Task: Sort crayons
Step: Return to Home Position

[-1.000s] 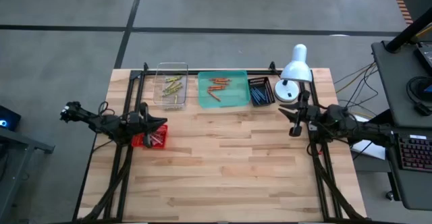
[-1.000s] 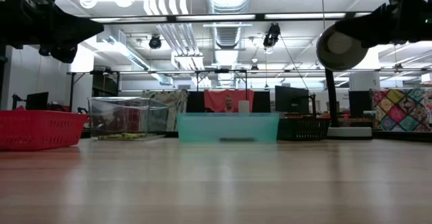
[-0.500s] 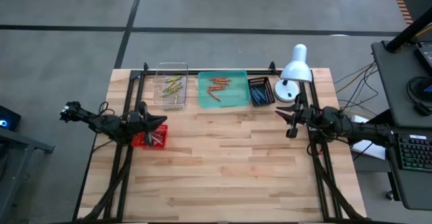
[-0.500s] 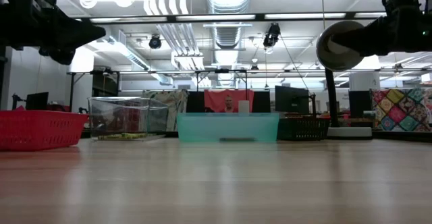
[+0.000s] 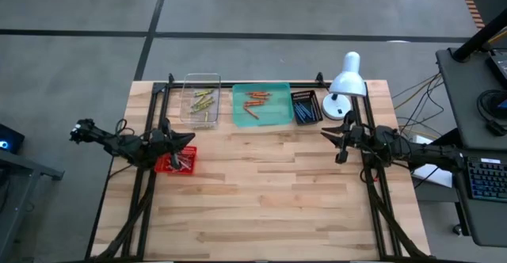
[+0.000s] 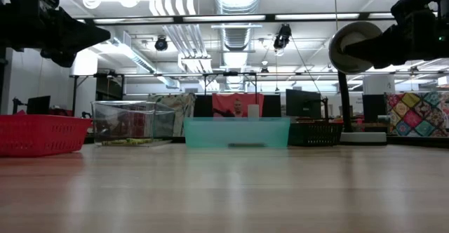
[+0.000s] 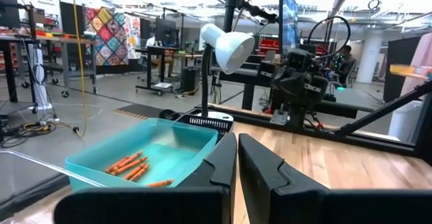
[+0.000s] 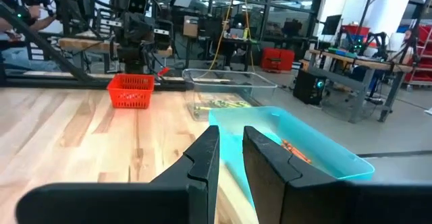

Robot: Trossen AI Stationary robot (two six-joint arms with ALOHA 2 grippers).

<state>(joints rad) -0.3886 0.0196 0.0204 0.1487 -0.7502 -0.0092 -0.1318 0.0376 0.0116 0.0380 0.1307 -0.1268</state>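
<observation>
**Homing both arms; sorting appears complete**

The crayons (image 5: 255, 101) lie grouped by colour in four containers: orange in the teal tray (image 5: 277, 119); yellow-green in the clear bin (image 5: 190, 81); blue and purple in the black basket (image 5: 306, 93); pale ones in the red basket (image 5: 161, 166); none seen loose on the table (image 5: 269, 207).

The left gripper (image 7: 237, 143) hangs above the red basket, fingers closed together, holding nothing; the right gripper (image 8: 231, 133) hangs near the base of the lamp (image 5: 347, 81), just in front of the black basket, fingers parted by a narrow gap, empty.

Judgement: only the retreat is left. To do it well, lift first, then draw each arm back toward its own side; the left must clear the basket rim; the right must keep off the lamp shade; go slowly, no sweep across the containers.

Views: the high view alone shows the contents of all four containers; the low view gives mostly ceiling and table top, yet confirms both arms ride well above the wood; only the wrist views settle the finger gaps; the right wrist view shows the left arm over the red basket.
</observation>
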